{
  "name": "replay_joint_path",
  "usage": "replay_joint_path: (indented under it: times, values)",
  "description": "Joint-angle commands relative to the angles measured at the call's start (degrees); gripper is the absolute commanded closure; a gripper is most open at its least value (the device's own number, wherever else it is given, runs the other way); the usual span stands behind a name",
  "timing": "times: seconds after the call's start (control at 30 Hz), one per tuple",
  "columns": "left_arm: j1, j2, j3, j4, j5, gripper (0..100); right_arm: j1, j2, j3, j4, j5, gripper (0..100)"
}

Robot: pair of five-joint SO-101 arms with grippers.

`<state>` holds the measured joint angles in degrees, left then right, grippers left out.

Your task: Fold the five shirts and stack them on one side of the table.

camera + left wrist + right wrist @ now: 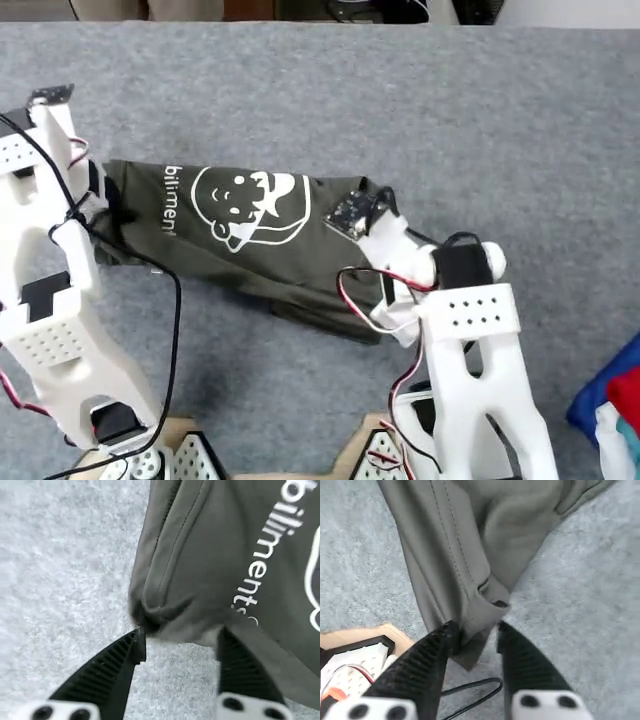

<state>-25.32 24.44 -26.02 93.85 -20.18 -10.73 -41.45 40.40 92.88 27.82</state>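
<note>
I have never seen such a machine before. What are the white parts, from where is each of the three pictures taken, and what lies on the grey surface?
The white parts are two small robot arms, a left arm and a right arm. Each ends in a gripper with two black fingers. The high view comes from a fixed camera looking down on the grey table. The other two pictures come from a camera on each arm's wrist, looking along its gripper. On the table lies a dark shirt with a white print. The left gripper is open, with one end of the shirt between its fingers. The right gripper is shut on a folded edge at the other end. Some coloured cloth lies at the table's edge.
</note>
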Motion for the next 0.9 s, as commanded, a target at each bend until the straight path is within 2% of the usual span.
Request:
replay_joint_path:
  times: [0.0, 0.23, 0.37, 0.5, 0.63, 0.73, 0.87]
  values:
    - [-0.97, -3.74, -8.97, 3.52, -0.26, 71, -0.4, -1.27, -7.96, 1.49, -2.37, 78.6]
    - [-0.53, -3.38, -20.75, 4.4, 0.09, 71, -0.66, -1.27, -19.3, 1.49, -8.18, 76.9]
    - [0.18, -3.12, -22.24, 3.96, 1.23, 71, -1.45, -1.27, -25.01, 5.8, -8.7, 76.9]
    - [1.58, -1.1, -22.77, 3.96, 4.84, 71, -1.98, -1.27, -25.27, 8.97, -8.7, 76.8]
    - [3.52, 2.07, -22.77, 4.31, 5.54, 71, -2.33, -1.27, -21.93, 8.97, -8.18, 76.3]
    - [4.31, 2.86, -22.77, 4.4, 6.24, 71, -4.26, -1.71, -20.0, 9.23, -8.62, 71.0]
    - [5.27, 3.03, -22.33, 4.48, 6.77, 71, -6.73, -1.71, -19.91, 9.41, -8.7, 59.2]
